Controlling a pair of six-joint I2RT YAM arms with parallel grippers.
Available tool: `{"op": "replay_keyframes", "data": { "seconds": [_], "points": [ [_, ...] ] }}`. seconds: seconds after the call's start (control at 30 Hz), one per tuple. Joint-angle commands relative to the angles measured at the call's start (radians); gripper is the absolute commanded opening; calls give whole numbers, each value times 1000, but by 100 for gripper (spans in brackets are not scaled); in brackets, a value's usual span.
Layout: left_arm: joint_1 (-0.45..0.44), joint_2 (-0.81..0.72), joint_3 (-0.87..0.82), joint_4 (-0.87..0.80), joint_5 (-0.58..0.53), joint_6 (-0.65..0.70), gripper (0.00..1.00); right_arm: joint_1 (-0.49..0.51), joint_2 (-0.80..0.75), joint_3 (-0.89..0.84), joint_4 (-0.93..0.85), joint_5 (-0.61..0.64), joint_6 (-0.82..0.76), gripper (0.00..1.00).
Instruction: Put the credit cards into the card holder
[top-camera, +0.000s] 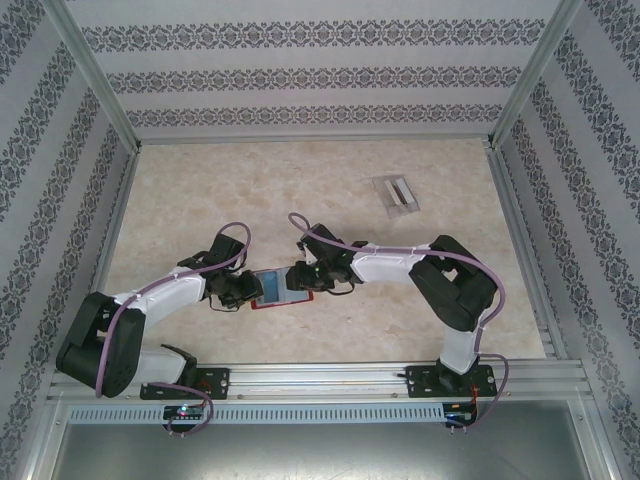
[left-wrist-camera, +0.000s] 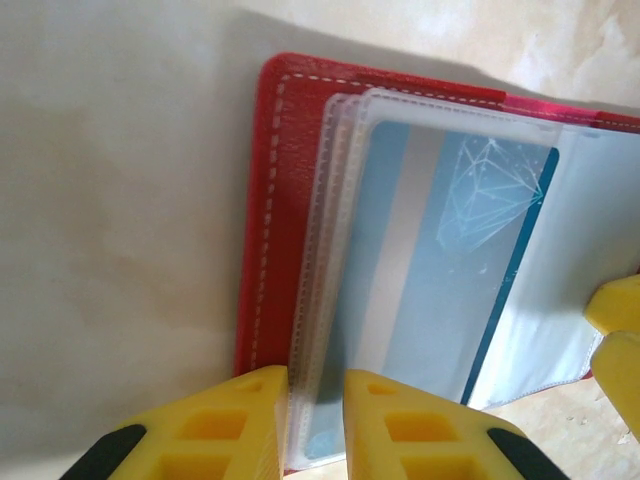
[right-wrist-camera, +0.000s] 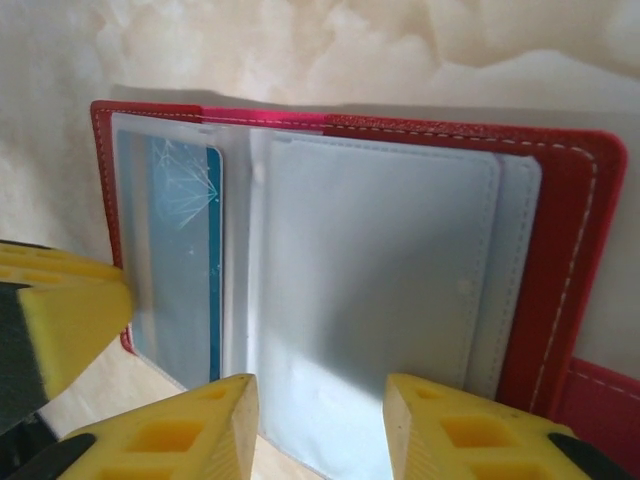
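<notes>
Card holder (left-wrist-camera: 270, 220) open, arms (top-camera: 165, 292) bent inward, left tool (left-wrist-camera: 316, 385) pinching its sleeves (left-wrist-camera: 322, 250), right tool (right-wrist-camera: 320, 395) released

1. The card holder (left-wrist-camera: 268, 210) is red with white stitching.
2. Its card (left-wrist-camera: 450, 260) is bluish-teal with a pale grey stripe and a white line pattern.
3. The left tool (left-wrist-camera: 317, 378) is yellow and black.
4. The surface (top-camera: 300, 180) is cream, marbled.

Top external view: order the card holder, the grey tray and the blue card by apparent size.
1. card holder and grey tray: look alike; the holder is partly covered, so unranked.
2. blue card: smallest.
</notes>
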Motion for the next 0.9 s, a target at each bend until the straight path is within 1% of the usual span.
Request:
{"op": "replay_keyframes", "data": {
  "seconds": [0.0, 0.07, 0.17, 0.43, 0.5, 0.63, 0.73, 0.87],
  "points": [
    [7, -27, 2, -17, -14, 6, 22, 28, -69, 44, -175, 152, -37, 44],
    [8, -26, 3, -20, -13, 7, 22, 42, -81, 47, -206, 197, -32, 45],
    [8, -14, 4, -11, -9, 7, 22, 53, -67, 51, -225, 229, -31, 45],
    [8, 20, 0, 2, -1, 12, 24, 72, -7, 64, -217, 213, -13, 45],
    [7, 23, -2, 7, 1, 10, 24, 74, 7, 70, -208, 203, -13, 43],
    [7, 35, -4, 20, 17, 9, 24, 77, 22, 85, -204, 195, -19, 34],
    [7, 38, -7, 25, 24, 10, 24, 78, 25, 91, -205, 192, -25, 29],
    [8, 41, -7, 32, 29, 11, 23, 80, 21, 93, -198, 186, -29, 27]
  ]
}}
